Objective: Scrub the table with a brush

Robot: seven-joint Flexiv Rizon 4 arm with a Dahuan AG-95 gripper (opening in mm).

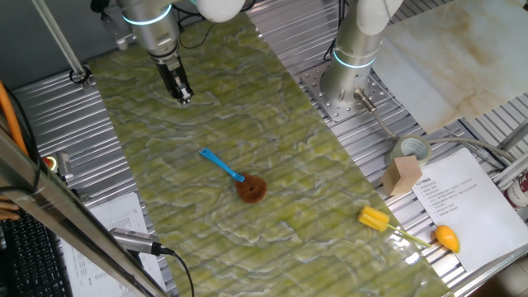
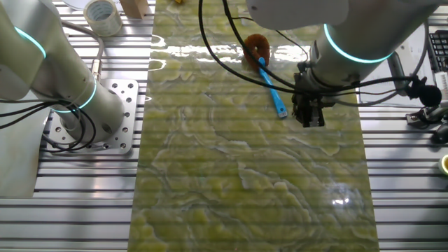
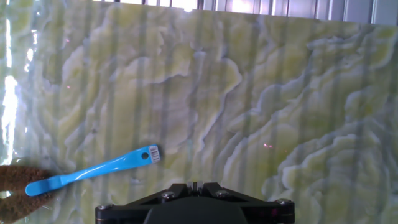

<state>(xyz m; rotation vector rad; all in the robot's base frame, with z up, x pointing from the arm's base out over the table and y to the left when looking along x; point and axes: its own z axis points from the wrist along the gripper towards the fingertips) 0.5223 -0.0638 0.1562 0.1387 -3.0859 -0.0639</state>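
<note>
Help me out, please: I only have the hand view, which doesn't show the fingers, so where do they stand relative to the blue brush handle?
Observer: In one fixed view, the fingers are apart from the small brush with a thin bright-blue handle and round brown-orange bristle head, out past the handle's free end.
Operator: I only see the edge of the bristles. How does the head lie?
Observer: It rests on the green-yellow marbled table, at the end of the brush farthest from the fingers.
Operator: Is anything else lying nearby?
Observer: A yellow-headed tool lies at the table's edge, beyond the brush from the fingers.
</note>
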